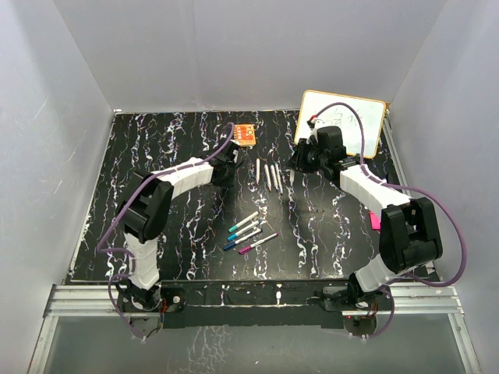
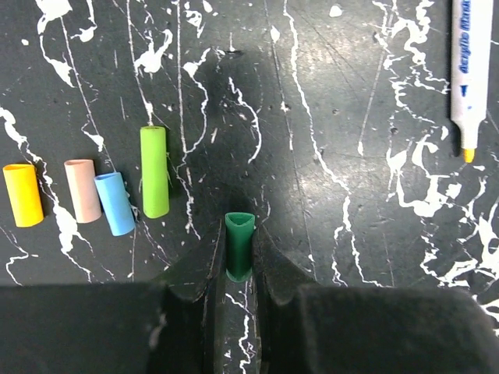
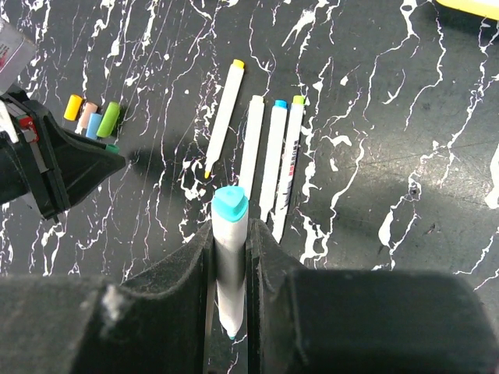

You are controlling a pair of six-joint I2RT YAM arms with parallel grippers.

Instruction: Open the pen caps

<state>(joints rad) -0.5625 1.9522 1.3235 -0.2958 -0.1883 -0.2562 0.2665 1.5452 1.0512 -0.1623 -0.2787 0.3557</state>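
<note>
At two o'clock in the left wrist view, a white pen (image 2: pixel 470 70) has blue lettering along its barrel: "Acrylic", then a word cut off by the frame edge. Marks on the whiteboard (image 1: pixel 343 121) and the orange block (image 1: pixel 245 134) are too small to read.

The overhead camera gives me bright, even light. The plain white enclosure walls (image 1: pixel 78 78) glow with a faint lilac cast, and the black, white-veined marbled worktop (image 1: pixel 187 156) shows hardly any hard shadow. Detail there is coarse, and small things are mere streaks. On the left wrist camera, a broad, soft shadow lies on the worktop just ahead of the black left claw (image 2: pixel 238 243). Its fingers look dim and slightly out of focus, while fine scratches catch the light. On the right wrist camera, a grey sheen washes the worktop's right side, and the black right claw (image 3: pixel 230 234) is blurred along the bottom edge.
</note>
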